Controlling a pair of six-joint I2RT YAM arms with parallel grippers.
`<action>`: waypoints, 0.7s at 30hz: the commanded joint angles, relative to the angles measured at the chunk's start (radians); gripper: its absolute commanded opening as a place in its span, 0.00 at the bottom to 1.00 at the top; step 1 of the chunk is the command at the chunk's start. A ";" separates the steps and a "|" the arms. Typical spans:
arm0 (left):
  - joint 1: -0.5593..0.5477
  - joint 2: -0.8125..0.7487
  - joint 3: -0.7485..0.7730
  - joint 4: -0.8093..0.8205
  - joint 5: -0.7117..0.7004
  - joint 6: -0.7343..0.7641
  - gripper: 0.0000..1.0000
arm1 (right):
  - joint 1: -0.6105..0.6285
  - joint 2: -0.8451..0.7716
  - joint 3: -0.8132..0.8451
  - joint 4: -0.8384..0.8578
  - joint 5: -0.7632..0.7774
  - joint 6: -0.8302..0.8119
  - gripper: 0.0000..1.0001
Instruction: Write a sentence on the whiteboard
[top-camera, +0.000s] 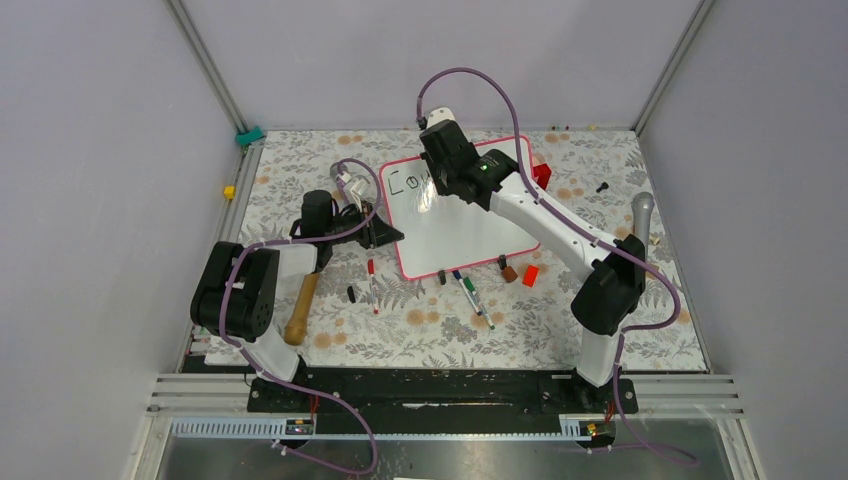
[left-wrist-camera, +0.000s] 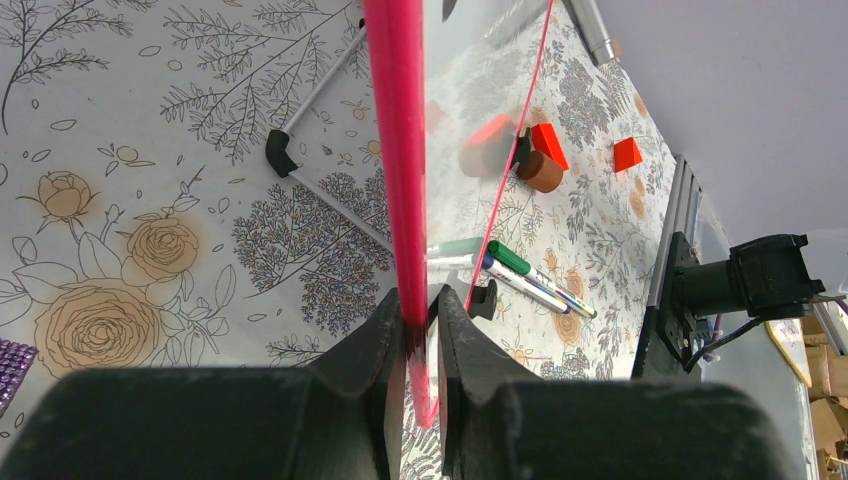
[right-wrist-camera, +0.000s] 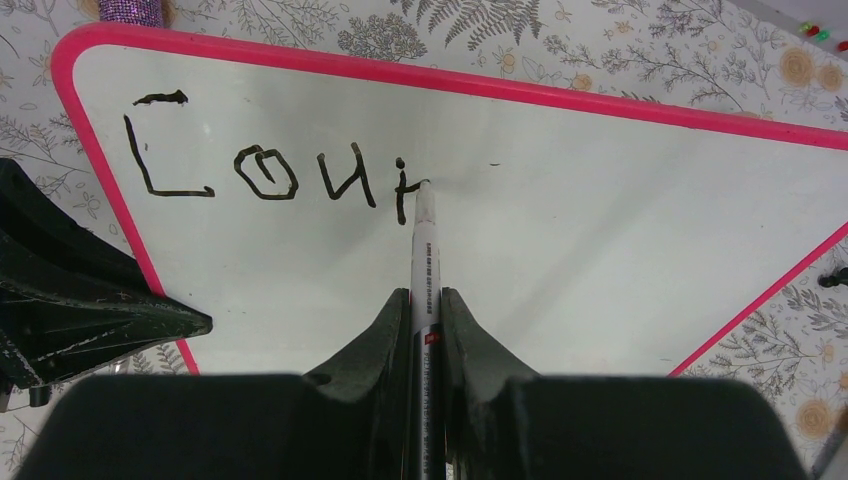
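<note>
The whiteboard (top-camera: 462, 222) with its pink-red frame lies on the floral table; it fills the right wrist view (right-wrist-camera: 600, 230). Black lettering "Cou" plus a started stroke (right-wrist-camera: 265, 175) stands at its top left, faint in the top view (top-camera: 408, 182). My right gripper (right-wrist-camera: 426, 300) is shut on a white marker (right-wrist-camera: 424, 250) whose tip touches the board at the last stroke. My left gripper (left-wrist-camera: 420, 310) is shut on the board's pink edge (left-wrist-camera: 398, 130) partway down its left side, seen in the top view (top-camera: 385, 235).
Several markers (top-camera: 468, 290) and caps lie below the board. A brown cylinder (top-camera: 509, 272) and red blocks (top-camera: 530, 275) sit near its lower right; another red block (top-camera: 541, 174) lies behind it. A wooden-handled tool (top-camera: 300, 308) lies by the left arm, a grey cylinder (top-camera: 641, 212) at right.
</note>
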 joint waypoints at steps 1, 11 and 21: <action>0.005 0.034 0.002 -0.037 -0.087 0.079 0.00 | 0.004 -0.013 0.038 0.002 0.038 -0.008 0.00; 0.005 0.036 0.003 -0.037 -0.085 0.078 0.00 | 0.002 -0.164 -0.102 0.114 0.000 -0.005 0.00; 0.010 0.037 0.004 -0.031 -0.077 0.072 0.00 | -0.034 -0.165 -0.132 0.108 -0.025 0.017 0.00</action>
